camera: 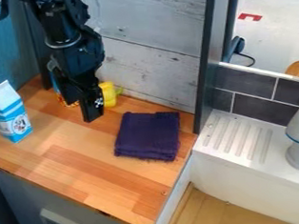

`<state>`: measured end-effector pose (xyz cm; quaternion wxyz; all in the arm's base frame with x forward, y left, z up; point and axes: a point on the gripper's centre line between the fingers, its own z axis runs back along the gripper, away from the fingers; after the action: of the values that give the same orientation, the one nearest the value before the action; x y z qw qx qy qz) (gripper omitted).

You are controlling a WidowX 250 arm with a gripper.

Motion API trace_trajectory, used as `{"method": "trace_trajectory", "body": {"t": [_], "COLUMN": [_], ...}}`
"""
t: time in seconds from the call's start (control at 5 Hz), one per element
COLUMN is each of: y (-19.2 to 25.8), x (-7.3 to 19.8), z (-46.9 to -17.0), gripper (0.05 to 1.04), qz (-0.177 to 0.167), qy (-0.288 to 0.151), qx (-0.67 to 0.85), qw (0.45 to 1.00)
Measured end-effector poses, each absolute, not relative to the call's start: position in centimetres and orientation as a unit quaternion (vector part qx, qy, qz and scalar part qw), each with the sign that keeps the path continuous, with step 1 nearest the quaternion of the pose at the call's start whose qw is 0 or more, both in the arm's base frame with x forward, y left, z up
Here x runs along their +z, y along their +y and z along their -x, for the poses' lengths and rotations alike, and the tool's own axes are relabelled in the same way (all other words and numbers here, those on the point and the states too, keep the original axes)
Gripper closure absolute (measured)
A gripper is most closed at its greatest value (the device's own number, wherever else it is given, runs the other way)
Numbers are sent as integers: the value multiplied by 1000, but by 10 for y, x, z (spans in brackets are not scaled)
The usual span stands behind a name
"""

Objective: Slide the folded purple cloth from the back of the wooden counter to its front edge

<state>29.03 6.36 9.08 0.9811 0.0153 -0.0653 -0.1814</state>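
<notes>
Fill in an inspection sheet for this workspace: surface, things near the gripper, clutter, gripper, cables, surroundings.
Surface: wooden counter, small dark marks towards its front edge.
Things near the gripper: yellow item with a greenish end, partly hidden behind the gripper; folded dark purple cloth, lying flat to the right in the picture.
Clutter: blue and white carton, upright at the left; an orange-patterned item, mostly hidden behind the arm.
Gripper: black gripper, hanging down over the counter; nothing seen held.
Cables: thick black cable beside the arm, upper left; thin dark cord beyond the partition.
Surroundings: whitewashed plank wall; dark tiles; white ridged ledge.
</notes>
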Motion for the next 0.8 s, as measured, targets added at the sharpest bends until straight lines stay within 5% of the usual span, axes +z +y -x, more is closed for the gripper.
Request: {"method": "trace_trajectory", "body": {"t": [0.4,0.8], "y": [47,15], "x": [53,40], "z": [-310,-365], "gripper": [83,83], "qz": [14,-26], "qy": [-58,-101], "qx": [-257,-339], "qw": [965,935]}}
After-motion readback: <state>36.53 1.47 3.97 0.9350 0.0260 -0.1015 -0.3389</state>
